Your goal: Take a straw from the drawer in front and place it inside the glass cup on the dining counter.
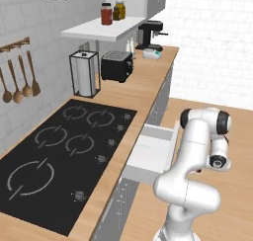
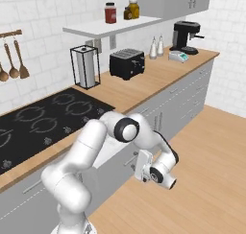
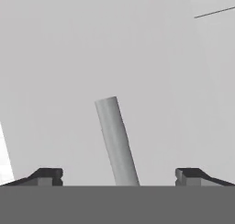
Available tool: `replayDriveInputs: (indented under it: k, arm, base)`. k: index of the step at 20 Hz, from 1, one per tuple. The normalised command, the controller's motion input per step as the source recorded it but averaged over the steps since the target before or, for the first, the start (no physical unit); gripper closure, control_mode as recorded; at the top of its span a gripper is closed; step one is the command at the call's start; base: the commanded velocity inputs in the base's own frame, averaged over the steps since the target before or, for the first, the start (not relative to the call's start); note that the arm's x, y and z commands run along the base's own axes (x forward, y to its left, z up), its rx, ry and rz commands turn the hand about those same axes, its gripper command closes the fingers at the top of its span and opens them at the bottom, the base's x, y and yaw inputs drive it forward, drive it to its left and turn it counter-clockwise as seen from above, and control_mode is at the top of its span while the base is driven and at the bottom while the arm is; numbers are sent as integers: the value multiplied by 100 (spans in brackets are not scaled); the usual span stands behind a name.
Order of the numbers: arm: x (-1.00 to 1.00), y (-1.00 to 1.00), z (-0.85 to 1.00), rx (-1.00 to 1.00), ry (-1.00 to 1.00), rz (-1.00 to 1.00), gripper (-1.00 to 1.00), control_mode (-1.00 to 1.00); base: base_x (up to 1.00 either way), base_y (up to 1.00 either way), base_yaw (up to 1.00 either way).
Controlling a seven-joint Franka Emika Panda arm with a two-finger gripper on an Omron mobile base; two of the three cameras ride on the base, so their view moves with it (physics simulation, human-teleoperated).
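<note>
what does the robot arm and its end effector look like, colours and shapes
The arm is glossy white, built of rounded tubular links, with dark round caps at the joints. The wrist ends in a white boxy block. The end effector has two small dark, blocky finger tips. No cables or markings are visible.

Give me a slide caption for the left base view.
Drawer pulled open beside the black cooktop, with the white arm bent in front of it.
</note>
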Motion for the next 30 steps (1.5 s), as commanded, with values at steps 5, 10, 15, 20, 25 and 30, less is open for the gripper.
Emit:
replayDriveInputs:
  k: [5,10,15,20,25,30]
  arm:
    - [-18,-5,88,-9,0,-6,-100,-100]
    - [-1,3,99,-18,0,-5,-100,-100]
    - [3,34,96,-30,2,0,-100,-100]
    - [11,53,67,-34,13,0,-100,-100]
    - [50,72,11,-38,38,1,-100,-100]
    - [57,53,-8,-35,33,7,-100,-100]
  base:
    - [0,0,0]
    - [0,0,0]
    - [0,0,0]
    - [0,0,0]
    - [0,0,0]
    - [0,0,0]
